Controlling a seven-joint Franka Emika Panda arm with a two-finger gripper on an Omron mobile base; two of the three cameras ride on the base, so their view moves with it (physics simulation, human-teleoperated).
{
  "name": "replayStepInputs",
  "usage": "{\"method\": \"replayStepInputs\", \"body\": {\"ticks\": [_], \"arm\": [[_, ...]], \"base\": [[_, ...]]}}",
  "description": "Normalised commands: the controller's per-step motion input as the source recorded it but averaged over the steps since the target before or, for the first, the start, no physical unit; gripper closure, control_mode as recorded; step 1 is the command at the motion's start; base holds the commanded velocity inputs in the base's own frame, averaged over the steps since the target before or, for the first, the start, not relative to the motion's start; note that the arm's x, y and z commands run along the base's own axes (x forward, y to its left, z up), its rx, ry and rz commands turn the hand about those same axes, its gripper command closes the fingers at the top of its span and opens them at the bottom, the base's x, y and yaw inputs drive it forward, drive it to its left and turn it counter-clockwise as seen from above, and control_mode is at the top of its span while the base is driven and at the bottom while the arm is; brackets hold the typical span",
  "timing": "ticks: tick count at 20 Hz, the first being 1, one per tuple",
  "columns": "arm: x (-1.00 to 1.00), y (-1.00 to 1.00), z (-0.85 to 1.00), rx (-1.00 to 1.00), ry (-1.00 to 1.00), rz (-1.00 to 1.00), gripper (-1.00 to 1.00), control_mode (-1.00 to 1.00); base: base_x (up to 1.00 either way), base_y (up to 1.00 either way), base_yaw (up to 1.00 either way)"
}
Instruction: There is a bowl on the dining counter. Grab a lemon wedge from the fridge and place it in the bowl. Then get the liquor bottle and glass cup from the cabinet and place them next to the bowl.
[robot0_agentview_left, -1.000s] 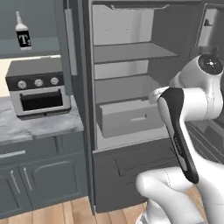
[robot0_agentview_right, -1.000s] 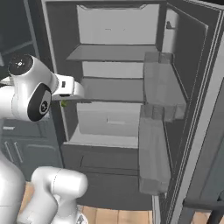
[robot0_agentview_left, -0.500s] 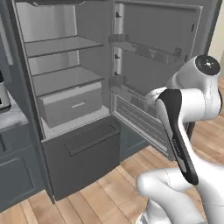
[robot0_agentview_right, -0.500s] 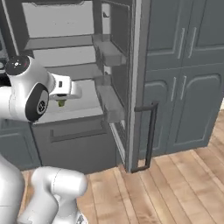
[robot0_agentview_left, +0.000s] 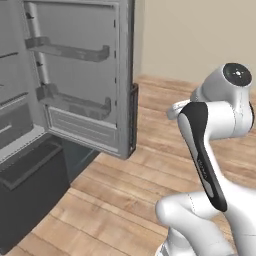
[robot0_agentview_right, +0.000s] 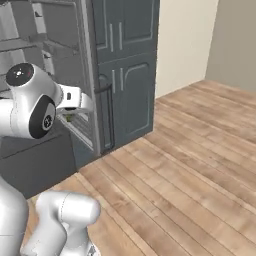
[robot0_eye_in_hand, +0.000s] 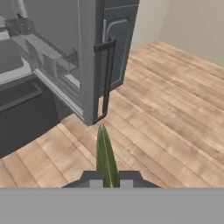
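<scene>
- No readable writing, brand or label on anything in view.
- Tall flat-fronted dark grey fridge (robot0_agentview_left: 75, 90) stands open; its door swings out with its edge over the wooden plank floor (robot0_agentview_right: 190, 165). Inner door shelves (robot0_agentview_left: 70, 50) look bare.
- Dark vertical bar handle (robot0_eye_in_hand: 107, 78) on the door's outer face, seen in hand view and right base view.
- Thin green-yellow lemon wedge (robot0_eye_in_hand: 106, 159) sits pinched between the dark fingers (robot0_eye_in_hand: 92, 177), which are pressed nearly together on it; wedge sticks up and forward from the grip, held above the floor, just outside the fridge door.
- Right base view: small yellowish bit at the fingers (robot0_agentview_right: 69, 114), in front of the open fridge interior.
- Blue-grey panelled cupboard doors (robot0_agentview_right: 127, 75) beside the fridge, visible in right base view.
- Wide open floor to the right, beige wall (robot0_agentview_left: 200, 40) beyond.
</scene>
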Motion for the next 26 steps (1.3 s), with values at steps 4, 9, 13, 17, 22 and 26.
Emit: {"method": "replayStepInputs", "body": {"ticks": [4, 9, 13, 17, 22, 26], "arm": [[0.00, 0.00, 0.00, 0.00, 0.00, 0.00, 1.00, 1.00], [0.00, 0.00, 0.00, 0.00, 0.00, 0.00, 1.00, 1.00], [0.00, 0.00, 0.00, 0.00, 0.00, 0.00, 1.00, 1.00], [0.00, 0.00, 0.00, 0.00, 0.00, 0.00, 1.00, 1.00], [0.00, 0.00, 0.00, 0.00, 0.00, 0.00, 1.00, 1.00], [0.00, 0.00, 0.00, 0.00, 0.00, 0.00, 1.00, 1.00]], "base": [[-0.80, -0.16, -0.71], [-0.67, -0.28, -0.72], [-0.27, -0.32, -0.71], [0.19, 0.05, -0.54], [0.86, 0.41, -0.22], [1.00, 0.35, -0.07]]}}
